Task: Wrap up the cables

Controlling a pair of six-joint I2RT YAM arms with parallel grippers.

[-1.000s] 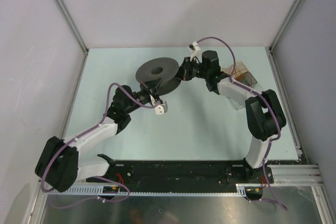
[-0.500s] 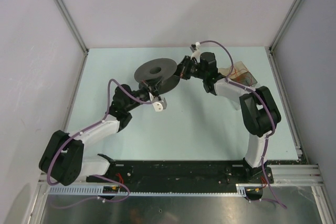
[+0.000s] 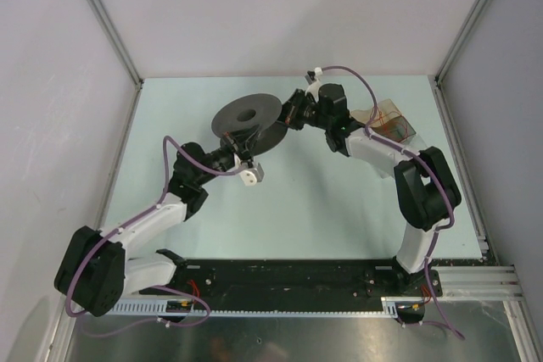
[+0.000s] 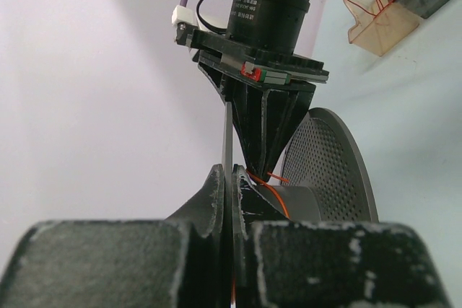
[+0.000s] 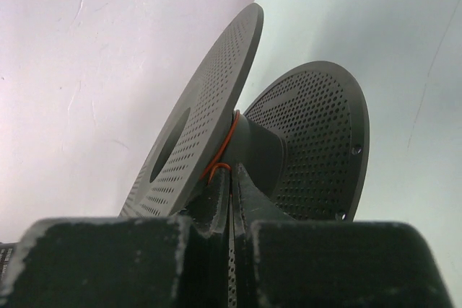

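We see the left gripper clamped shut on a flange rim of a dark grey perforated spool. The right gripper is also closed, pinching the cable at the spool's hub. A thin red-orange cable loops round the spool's hub, between the two flanges. More red wire sits in a clear amber-tinted plastic box, well right of the spool.

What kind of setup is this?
Likely a lab robot cell: aluminium-framed, white-walled enclosure, left arm and right arm bolted on a base rail, perforated spool carrying red-orange wire.
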